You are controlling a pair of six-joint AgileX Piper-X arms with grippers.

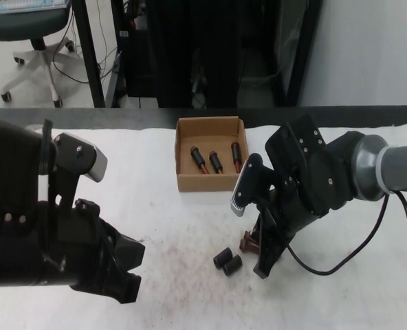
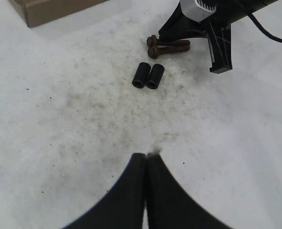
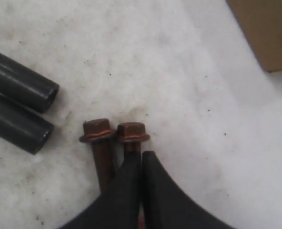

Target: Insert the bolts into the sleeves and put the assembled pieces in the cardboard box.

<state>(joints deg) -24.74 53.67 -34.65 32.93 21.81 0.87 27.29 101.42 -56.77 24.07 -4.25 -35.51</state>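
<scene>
Two black sleeves (image 1: 227,260) lie side by side on the white bench, with two rusty brown bolts (image 1: 247,241) just beyond them. In the right wrist view the bolts (image 3: 115,136) lie parallel, heads toward the sleeves (image 3: 19,100). My right gripper (image 3: 142,156) is shut, its tips over the bolts' shafts with nothing held. From the left wrist view, that gripper (image 2: 221,67) points down beside the bolts (image 2: 167,46) and sleeves (image 2: 148,75). My left gripper (image 2: 146,156) is shut and empty, well short of the sleeves. The cardboard box (image 1: 184,180) holds three assembled pieces (image 1: 216,159).
My left arm (image 1: 45,234) bulks over the bench's near left corner. A cable (image 1: 355,240) trails from the right arm across the bench. The bench's dark back edge (image 1: 121,115) runs behind the box, and an office chair (image 1: 31,41) stands beyond it.
</scene>
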